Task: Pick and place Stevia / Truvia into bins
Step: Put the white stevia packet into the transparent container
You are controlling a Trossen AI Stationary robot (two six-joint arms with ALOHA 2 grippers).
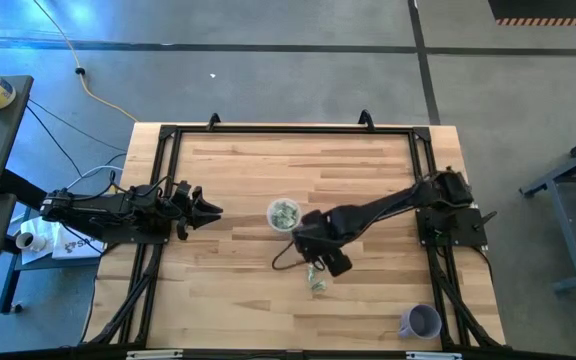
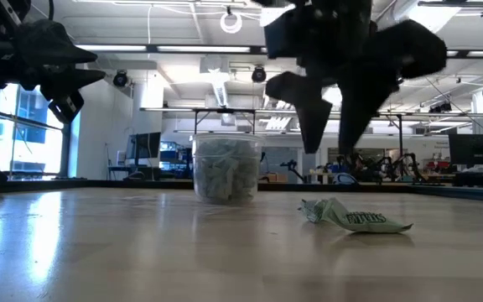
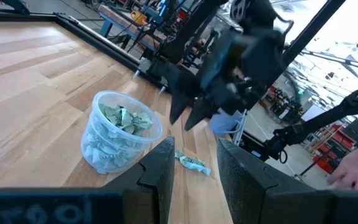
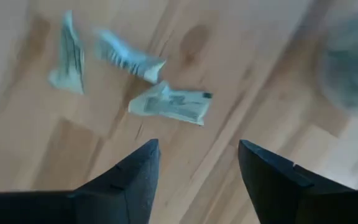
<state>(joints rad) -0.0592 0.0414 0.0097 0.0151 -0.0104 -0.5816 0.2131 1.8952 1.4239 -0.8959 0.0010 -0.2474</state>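
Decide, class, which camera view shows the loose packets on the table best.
The right wrist view: three separate packets lie just past the open right gripper. High and low views show one small clump; the left wrist view shows one packet.

Light wooden plank counter [image 1: 238, 190] with a black metal frame along its edges. Standing near its centre: a small round clear plastic cup [image 1: 284, 214] holding green and white paper packets. Lying loose on the wood just right and nearer: several crumpled green and white packets [image 1: 317, 279]. At the near right corner stands an opaque lavender cup [image 1: 421, 321].
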